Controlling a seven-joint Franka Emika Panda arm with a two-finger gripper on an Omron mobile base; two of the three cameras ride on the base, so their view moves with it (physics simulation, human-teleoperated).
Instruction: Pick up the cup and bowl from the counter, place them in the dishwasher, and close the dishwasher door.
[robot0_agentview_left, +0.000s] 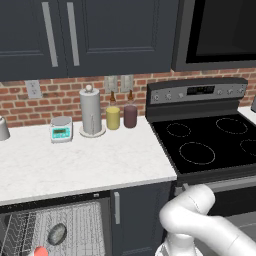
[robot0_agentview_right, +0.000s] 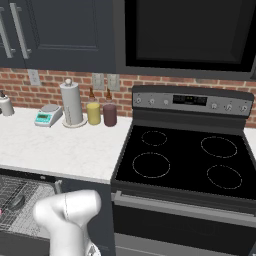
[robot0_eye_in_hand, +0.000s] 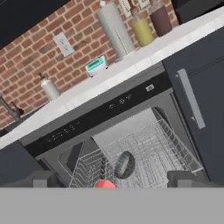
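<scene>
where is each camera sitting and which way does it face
Left base view: behind the arm on its left, facing the counter and stove.
Right base view: behind the arm on its right, facing the stove and counter.
Hand view: on the hand, tilted, facing the open dishwasher; open pincer tips at the bottom.
All three share the rack holding the bowl and cup.

Counter (robot0_agentview_left: 75, 165): smooth white marbled stone. Behind it, rough matt brick wall (robot0_agentview_left: 55, 100). Stove top (robot0_agentview_left: 210, 142): glossy black glass. Rack (robot0_eye_in_hand: 144, 153) below counter: grey wire; bowl (robot0_eye_in_hand: 124, 164) in it looks dull metal.
</scene>
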